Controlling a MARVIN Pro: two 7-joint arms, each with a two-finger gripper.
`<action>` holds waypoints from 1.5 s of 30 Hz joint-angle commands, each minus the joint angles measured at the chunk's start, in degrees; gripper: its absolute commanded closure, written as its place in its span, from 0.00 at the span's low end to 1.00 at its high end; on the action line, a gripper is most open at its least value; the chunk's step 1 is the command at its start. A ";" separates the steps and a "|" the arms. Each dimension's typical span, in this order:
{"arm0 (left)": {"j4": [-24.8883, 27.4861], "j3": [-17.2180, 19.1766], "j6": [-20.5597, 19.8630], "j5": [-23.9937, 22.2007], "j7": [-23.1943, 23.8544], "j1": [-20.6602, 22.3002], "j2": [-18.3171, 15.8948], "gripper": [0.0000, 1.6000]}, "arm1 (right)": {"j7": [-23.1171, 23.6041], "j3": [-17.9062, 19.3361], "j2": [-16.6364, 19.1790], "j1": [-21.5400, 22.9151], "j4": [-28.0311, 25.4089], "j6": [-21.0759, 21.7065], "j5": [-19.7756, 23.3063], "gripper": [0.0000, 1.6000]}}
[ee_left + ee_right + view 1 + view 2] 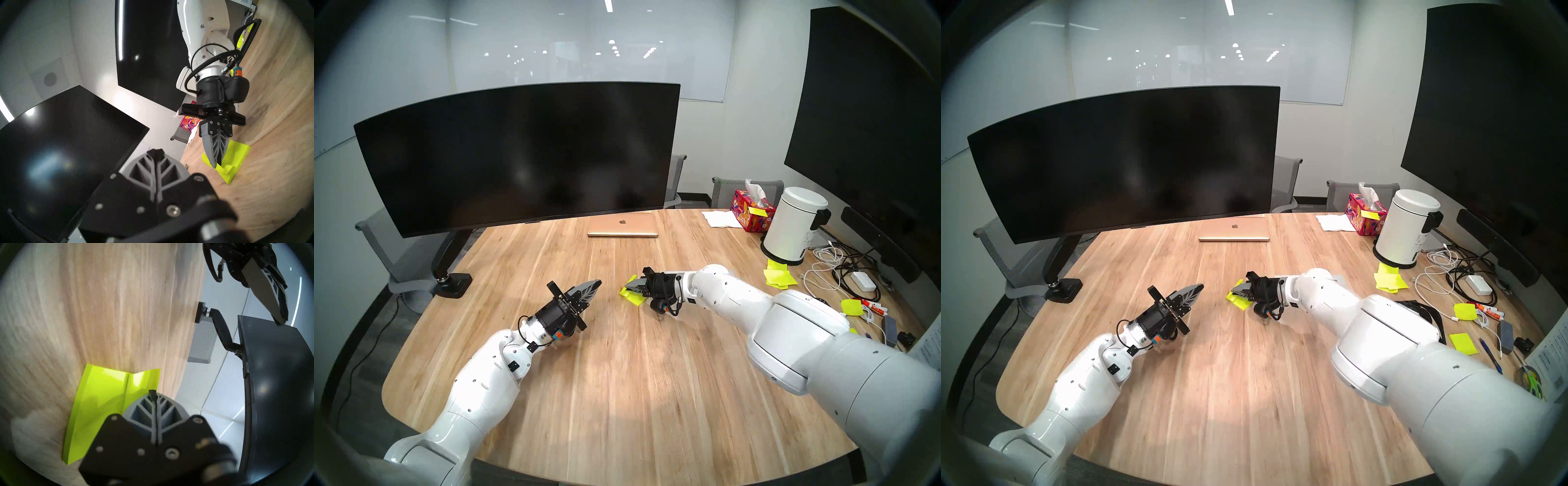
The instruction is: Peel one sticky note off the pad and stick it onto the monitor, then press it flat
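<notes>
The pad (pixel 633 296) of neon yellow-green notes lies near the middle of the wooden table; it also shows in the right wrist view (pixel 95 404). My right gripper (pixel 628 288) lies low over it, shut on the raised edge of the top sticky note (pixel 143 380), which bends up from the pad. The left wrist view shows that note (pixel 206 158) sticking out beside the closed right fingers (pixel 215 152). My left gripper (pixel 597 283) is shut and empty, hovering above the table left of the pad. The wide curved black monitor (pixel 517 159) stands behind on its arm mount.
A closed gold laptop (pixel 622 225) lies under the monitor's right end. A tissue box (pixel 750 212), a white bin (pixel 794 225), loose yellow notes (pixel 778 276) and cables (pixel 843 271) crowd the right side. A large flat screen (pixel 870 118) hangs at right. The monitor arm's base (pixel 453 283) sits at left.
</notes>
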State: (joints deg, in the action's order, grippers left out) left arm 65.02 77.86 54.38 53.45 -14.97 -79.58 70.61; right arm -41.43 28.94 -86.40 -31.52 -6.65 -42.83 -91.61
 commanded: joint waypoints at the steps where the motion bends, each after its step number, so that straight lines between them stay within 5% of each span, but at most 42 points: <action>1: 0.37 -0.34 0.62 0.03 -0.27 1.22 -0.90 1.00 | 1.15 0.06 -1.71 -1.57 0.25 0.71 0.20 1.00; 24: 0.45 -4.30 0.62 0.48 -0.29 1.96 -1.64 1.00 | -1.03 -0.93 0.84 -1.28 0.35 -0.72 -0.02 1.00; 45: -7.26 -12.38 0.62 -1.79 1.33 9.48 -4.31 1.00 | -2.11 0.09 1.83 -1.09 0.51 -1.54 0.02 1.00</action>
State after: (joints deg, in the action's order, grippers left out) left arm 59.01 67.61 54.91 52.40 -14.61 -74.34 66.91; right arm -44.30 28.60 -85.17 -31.77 -6.56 -44.55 -92.03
